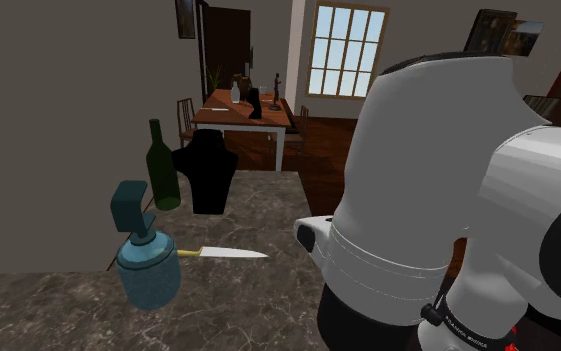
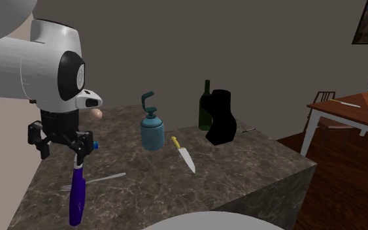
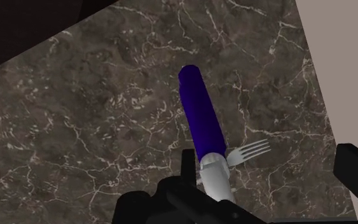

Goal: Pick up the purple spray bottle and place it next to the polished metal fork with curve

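The black two-finger tool [image 2: 70, 145] at the end of the white arm [image 2: 42, 62] is open over the slender purple spray bottle [image 2: 77, 193], at its pale grey neck. The bottle is below the tool. Whether its base touches the dark marbled stone bench [image 2: 241, 176] cannot be told.

The curved silvery metal fork [image 2: 100, 177] lies flat on the bench. In the second exterior view the purple bottle is just in front of the fork's tined end. In the wrist view the tines peek out right beside the bottle's neck, and the purple body runs on past them over the stone.

Beyond the fork's handle end, near it, stands a round teal pump bottle with a darker teal head [image 2: 152, 131]. Farther from the fork, on the same side, a knife with a yellow handle and a pale blade [image 2: 184, 154] lies flat. Well apart from the fork, past the knife, a dark green glass bottle [image 2: 205, 104] stands upright, touching or just beside a black bust-shaped stand [image 2: 221, 117]. Behind the fork, close to the arm, a small pinkish ball [image 2: 96, 113] rests on the bench. Far beyond the fork, off the bench, is a wooden dining table with white legs [image 2: 346, 108].
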Robot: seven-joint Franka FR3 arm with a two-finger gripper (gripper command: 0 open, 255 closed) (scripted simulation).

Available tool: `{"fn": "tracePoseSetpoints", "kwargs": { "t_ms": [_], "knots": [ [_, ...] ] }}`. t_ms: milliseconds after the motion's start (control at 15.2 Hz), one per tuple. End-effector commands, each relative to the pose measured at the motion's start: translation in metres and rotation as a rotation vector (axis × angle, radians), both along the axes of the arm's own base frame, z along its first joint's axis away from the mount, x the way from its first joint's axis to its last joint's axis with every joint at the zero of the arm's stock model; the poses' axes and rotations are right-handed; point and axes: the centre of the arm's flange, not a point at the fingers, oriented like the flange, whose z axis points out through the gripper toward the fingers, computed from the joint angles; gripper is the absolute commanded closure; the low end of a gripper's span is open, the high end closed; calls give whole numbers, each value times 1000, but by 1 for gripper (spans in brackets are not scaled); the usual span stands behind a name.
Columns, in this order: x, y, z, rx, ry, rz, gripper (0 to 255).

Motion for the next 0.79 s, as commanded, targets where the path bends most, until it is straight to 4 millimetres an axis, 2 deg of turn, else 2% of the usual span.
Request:
{"fn": "tracePoseSetpoints", "kwargs": {
  "t_ms": [0, 198, 726],
  "knots": [
    [1, -3, 13, 0, 0, 0, 0],
    [5, -11, 49, 0, 0, 0, 0],
    [5, -11, 49, 0, 0, 0, 0]
  ]
}}
